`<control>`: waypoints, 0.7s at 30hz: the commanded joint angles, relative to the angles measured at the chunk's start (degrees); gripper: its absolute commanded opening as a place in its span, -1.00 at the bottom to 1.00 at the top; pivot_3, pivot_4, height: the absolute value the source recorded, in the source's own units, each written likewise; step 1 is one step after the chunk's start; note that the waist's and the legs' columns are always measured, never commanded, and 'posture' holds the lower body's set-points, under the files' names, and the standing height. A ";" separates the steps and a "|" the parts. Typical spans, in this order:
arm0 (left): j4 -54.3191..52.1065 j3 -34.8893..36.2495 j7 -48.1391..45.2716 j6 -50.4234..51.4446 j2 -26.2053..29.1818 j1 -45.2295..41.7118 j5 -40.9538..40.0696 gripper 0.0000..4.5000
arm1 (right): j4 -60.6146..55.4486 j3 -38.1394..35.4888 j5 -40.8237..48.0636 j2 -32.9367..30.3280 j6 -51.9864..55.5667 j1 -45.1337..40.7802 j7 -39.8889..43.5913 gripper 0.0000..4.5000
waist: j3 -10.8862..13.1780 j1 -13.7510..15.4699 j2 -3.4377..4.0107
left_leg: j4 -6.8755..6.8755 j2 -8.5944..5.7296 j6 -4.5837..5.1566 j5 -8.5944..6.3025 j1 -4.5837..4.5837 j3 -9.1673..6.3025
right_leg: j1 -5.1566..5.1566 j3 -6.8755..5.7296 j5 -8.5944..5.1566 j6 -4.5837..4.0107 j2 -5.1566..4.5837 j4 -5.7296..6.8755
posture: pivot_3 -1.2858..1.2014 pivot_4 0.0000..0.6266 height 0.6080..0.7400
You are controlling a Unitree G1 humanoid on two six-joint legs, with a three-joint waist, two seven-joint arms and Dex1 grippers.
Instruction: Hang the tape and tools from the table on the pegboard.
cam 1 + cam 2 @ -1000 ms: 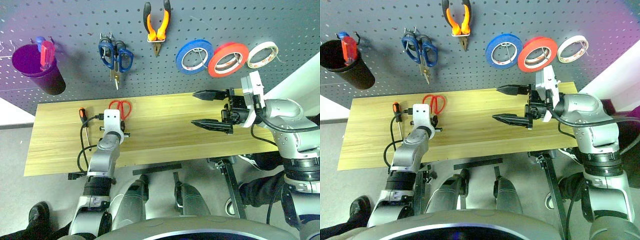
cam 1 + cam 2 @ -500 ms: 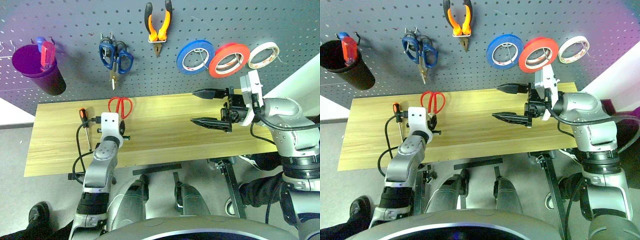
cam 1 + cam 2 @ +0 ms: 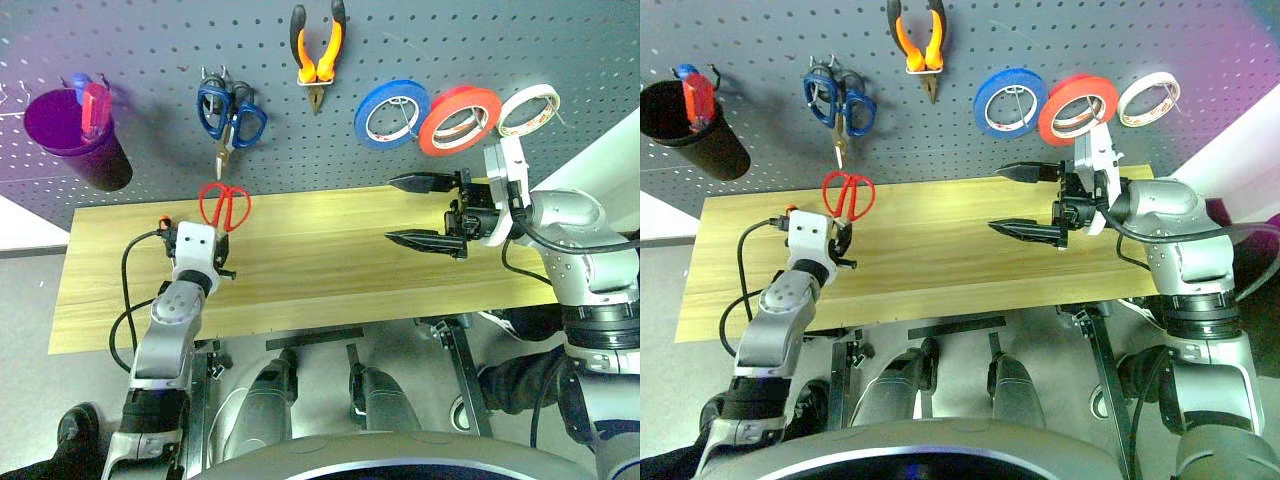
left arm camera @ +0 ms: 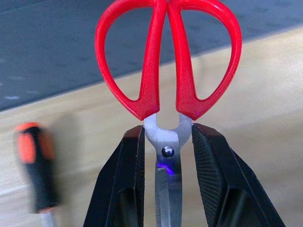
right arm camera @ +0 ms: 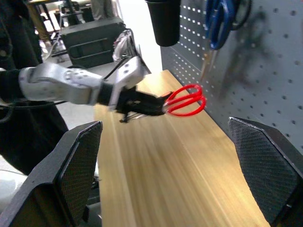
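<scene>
Scissors [image 4: 168, 71] between left end effector [image 4: 166, 156] fingers

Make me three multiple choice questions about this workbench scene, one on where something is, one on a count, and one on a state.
1. Where are the orange-handled pliers?
A. hanging on the pegboard
B. lying on the table
C. in the right gripper

2. How many tape rolls hang on the pegboard?
A. one
B. two
C. three

3. How is the left gripper?
A. open above the table
B. shut on the red-handled scissors
C. shut on the screwdriver

Answers:
1 A, the pliers hang between the blue-handled scissors and the blue roll.
2 C, the blue roll, red-orange tape and cream-white roll hang side by side.
3 B, its jaws clamp the scissors at the pivot.
</scene>
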 commanded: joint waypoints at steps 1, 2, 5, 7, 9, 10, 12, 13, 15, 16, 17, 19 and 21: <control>-4.21 -0.21 -3.37 -3.51 1.26 2.66 -1.26 -0.51 | -0.51 -1.04 0.11 -0.49 -1.33 -0.95 0.57 1.00 | 0.01 0.02 0.02 | -0.01 0.00 0.00 0.00 0.00 0.00 | 0.00 -0.01 0.00 0.00 0.00 -0.02 | 0.00 0.12 1.00; -4.74 0.12 -4.03 -4.66 1.47 3.59 -1.53 -0.51 | -0.29 -1.04 -0.12 -0.55 -1.51 -1.08 0.64 1.00 | 0.01 0.08 0.02 | -0.02 0.00 0.00 0.00 0.00 0.00 | 0.00 -0.01 0.00 0.00 -0.01 -0.03 | 0.00 0.13 1.00; -6.58 0.82 -6.48 -8.14 3.01 5.73 -2.07 -0.51 | 0.93 -1.32 -0.40 -0.79 -1.83 -1.66 1.12 1.00 | 0.02 0.05 0.04 | 0.00 0.00 0.02 -0.02 0.00 0.00 | 0.04 -0.01 0.01 0.00 -0.05 -0.08 | 0.01 0.13 1.00; -7.51 0.87 -8.04 -10.93 4.35 6.15 -1.93 -0.51 | 1.12 -1.91 0.56 -1.08 -1.25 -1.84 1.84 1.00 | 0.04 0.10 0.06 | -0.01 0.00 0.05 -0.04 0.00 0.01 | 0.05 -0.01 0.06 -0.01 -0.06 -0.14 | 0.01 0.12 1.00; -8.47 1.17 -8.74 -13.86 4.95 6.22 -1.97 -0.51 | 1.02 -2.67 2.34 -1.59 0.05 -2.00 3.18 1.00 | 0.06 0.13 0.10 | -0.02 0.00 0.06 -0.05 0.00 0.01 | 0.05 -0.01 0.07 -0.03 -0.07 -0.18 | 0.01 0.13 1.00; -9.17 1.05 -9.57 -15.01 5.25 6.45 -2.41 -0.51 | 1.04 -2.99 2.71 -1.77 0.22 -1.96 3.64 1.00 | 0.06 0.13 0.11 | -0.02 0.00 0.06 -0.06 -0.01 0.01 | 0.05 -0.01 0.07 -0.03 -0.08 -0.19 | 0.01 0.13 1.00; -10.35 0.13 -11.32 -19.17 6.42 7.01 -1.50 -0.51 | 1.52 -3.26 2.83 -1.98 0.07 -1.97 4.23 1.00 | 0.06 0.07 0.11 | -0.03 0.00 0.10 -0.08 -0.03 0.01 | 0.06 -0.01 0.08 -0.03 -0.08 -0.29 | 0.01 0.13 1.00; -10.96 0.27 -12.04 -19.99 6.43 7.02 -2.23 -0.51 | 1.79 -3.19 2.70 -2.07 -0.10 -2.00 4.49 1.00 | 0.07 0.06 0.12 | -0.05 0.00 0.11 -0.08 -0.03 0.01 | 0.06 -0.01 0.09 -0.03 -0.09 -0.34 | 0.01 0.12 1.00; -12.08 0.09 -12.57 -21.97 7.27 6.79 -1.20 -0.51 | 2.37 -3.24 2.72 -2.14 -0.10 -2.12 4.98 1.00 | 0.07 0.04 0.12 | -0.06 0.00 0.12 -0.08 -0.05 0.04 | 0.07 -0.02 0.10 -0.02 -0.09 -0.40 | 0.01 0.13 1.00; -12.95 0.22 -13.62 -21.87 7.25 6.85 -2.72 -0.51 | 2.44 -3.30 2.87 -2.19 -0.13 -1.99 5.50 1.00 | 0.08 0.05 0.14 | -0.07 0.00 0.12 -0.08 -0.05 0.05 | 0.07 -0.02 0.10 -0.02 -0.09 -0.42 | 0.01 0.12 1.00; -13.52 0.05 -14.31 -22.27 7.49 6.96 -2.93 -0.51 | 2.70 -3.32 2.65 -2.14 -0.47 -1.93 5.76 1.00 | 0.09 0.04 0.15 | -0.08 0.00 0.12 -0.08 -0.06 0.06 | 0.07 -0.03 0.10 -0.01 -0.09 -0.42 | 0.01 0.12 1.00; -14.23 -0.45 -15.25 -25.11 8.35 7.34 -1.59 -0.51 | 3.18 -3.66 2.94 -1.89 -0.46 -2.15 6.11 1.00 | 0.09 0.05 0.16 | -0.08 0.00 0.11 -0.08 -0.06 0.06 | 0.07 -0.04 0.10 0.00 -0.09 -0.42 | 0.01 0.11 1.00; -14.55 -0.56 -14.55 -27.95 9.22 7.26 1.18 -0.51 | 3.75 -3.65 2.72 -1.88 -0.67 -2.40 6.33 1.00 | 0.10 0.04 0.17 | -0.08 0.00 0.12 -0.08 -0.05 0.07 | 0.08 -0.06 0.11 0.00 -0.09 -0.43 | 0.01 0.11 1.00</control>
